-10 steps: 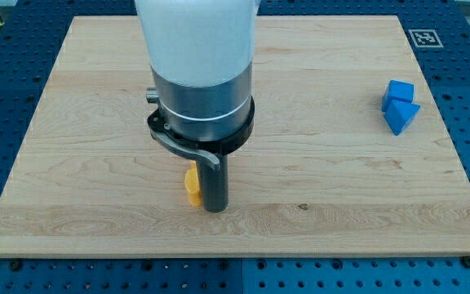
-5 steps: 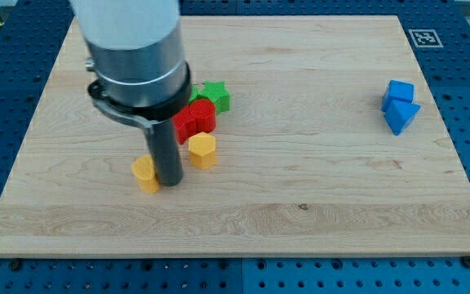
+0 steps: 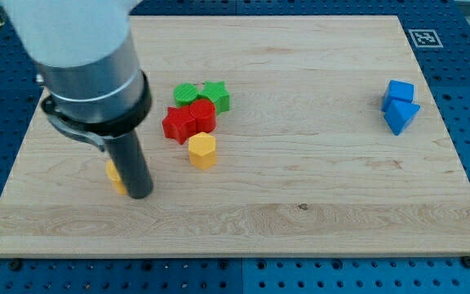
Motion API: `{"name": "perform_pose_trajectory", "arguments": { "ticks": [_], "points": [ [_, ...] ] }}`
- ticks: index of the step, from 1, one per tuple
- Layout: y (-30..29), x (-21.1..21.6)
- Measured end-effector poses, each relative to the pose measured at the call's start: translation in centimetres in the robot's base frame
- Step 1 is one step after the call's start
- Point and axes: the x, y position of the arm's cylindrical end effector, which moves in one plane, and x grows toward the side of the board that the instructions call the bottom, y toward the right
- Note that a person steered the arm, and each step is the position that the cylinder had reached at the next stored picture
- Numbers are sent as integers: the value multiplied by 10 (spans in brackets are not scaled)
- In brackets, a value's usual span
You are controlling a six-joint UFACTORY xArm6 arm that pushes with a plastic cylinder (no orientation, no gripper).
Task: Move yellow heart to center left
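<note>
Tip [image 3: 139,194] of dark rod touching right side of mostly hidden yellow heart [image 3: 115,176], left of yellow hexagon [image 3: 202,150] and 2 red blocks [image 3: 188,121]; no jaws.

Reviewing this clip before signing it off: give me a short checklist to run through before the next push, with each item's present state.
1. My tip in view: ok.
2. Tip beside the yellow heart, on its right: ok.
3. Heart's shape readable: cannot tell, the rod hides most of it.
4. Heart at the board's centre left: not ok, it lies a little low.
5. Yellow hexagon apart from the tip: ok.
6. Red blocks out of the leftward path: ok.
</note>
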Motion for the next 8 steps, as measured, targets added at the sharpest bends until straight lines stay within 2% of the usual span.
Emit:
{"name": "perform_pose_trajectory", "arguments": {
  "ticks": [1,3,5,6,7,8],
  "points": [
    [-38,-13],
    [-74,-16],
    [-79,-16],
    [-62,-16],
    [-60,-30],
    [-71,-65]
  ]
}}
